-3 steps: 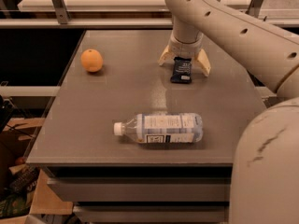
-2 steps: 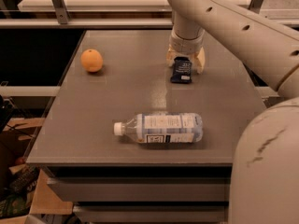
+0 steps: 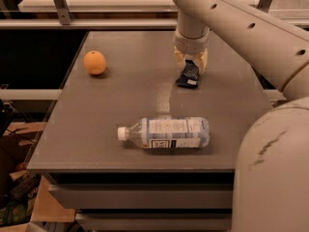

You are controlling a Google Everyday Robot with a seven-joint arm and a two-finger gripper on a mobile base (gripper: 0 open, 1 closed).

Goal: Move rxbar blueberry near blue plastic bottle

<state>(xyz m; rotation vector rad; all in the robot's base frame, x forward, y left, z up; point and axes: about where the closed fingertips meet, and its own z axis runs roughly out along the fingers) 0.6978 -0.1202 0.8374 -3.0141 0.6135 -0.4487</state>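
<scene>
The rxbar blueberry [image 3: 189,75], a small dark navy wrapper with a white patch at its near end, is at the back right of the grey table [image 3: 96,124]. My gripper [image 3: 190,64] is closed on its far end, fingers on either side of it. The blue plastic bottle [image 3: 166,133], clear with a white cap and white label, lies on its side near the table's front edge, cap pointing left. The bar is well behind the bottle.
An orange [image 3: 94,63] sits at the back left of the table. My arm [image 3: 251,28] reaches in from the right and its large near link [image 3: 273,173] covers the table's front right corner. A rail and shelf run behind the table.
The gripper's fingers have closed in from a wide spread onto the bar. The bar now sits tilted, its near end shifted slightly. The bottle and orange have not moved.
</scene>
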